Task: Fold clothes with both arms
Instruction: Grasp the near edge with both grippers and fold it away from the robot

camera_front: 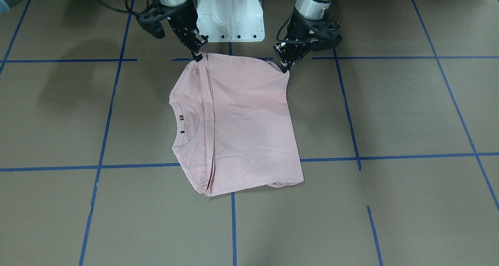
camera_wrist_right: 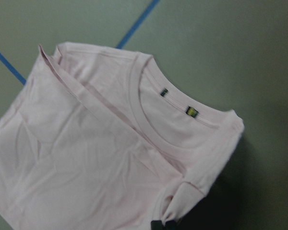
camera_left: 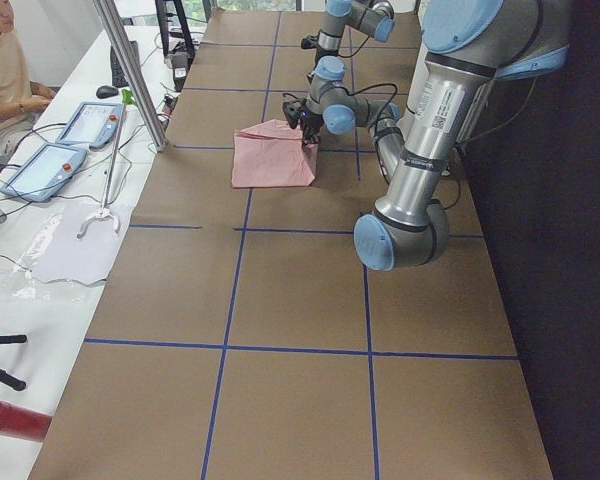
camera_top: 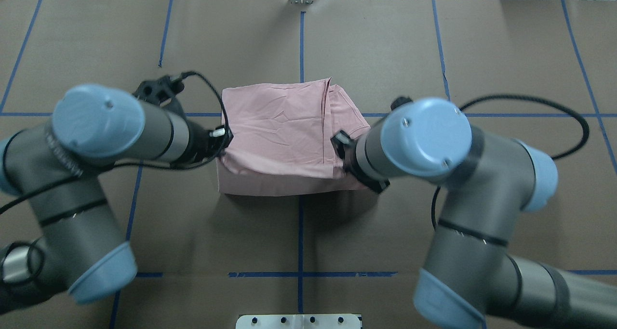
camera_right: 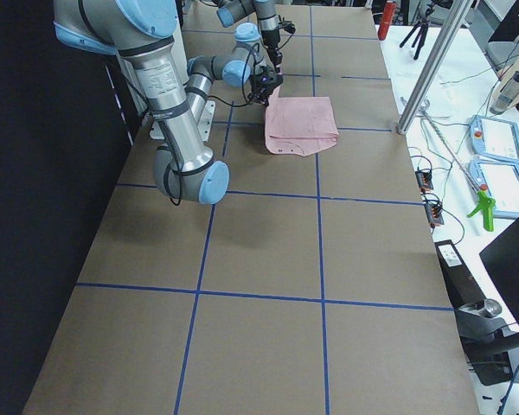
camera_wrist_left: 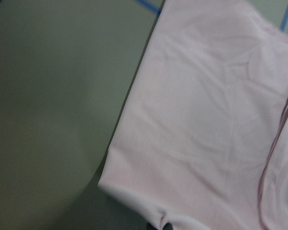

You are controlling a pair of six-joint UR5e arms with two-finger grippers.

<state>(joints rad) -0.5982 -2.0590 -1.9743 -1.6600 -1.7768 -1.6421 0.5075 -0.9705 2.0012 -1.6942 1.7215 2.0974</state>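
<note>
Pinching pink T-shirt (camera_front: 241, 122), unreadable collar tags (camera_front: 181, 117)

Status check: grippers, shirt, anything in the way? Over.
Both shut: left gripper, right gripper, each on a robot-side T-shirt corner. Shirt folded, collar toward robot's right. Nothing seen blocking.

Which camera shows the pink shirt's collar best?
The right wrist-mounted view: the collar of the shirt sits close, ribbing and two small labels plain. The exterior front-facing view shows it whole but smaller. Overhead, it is out of sight; the left wrist view misses it; the side views are too distant.
</note>
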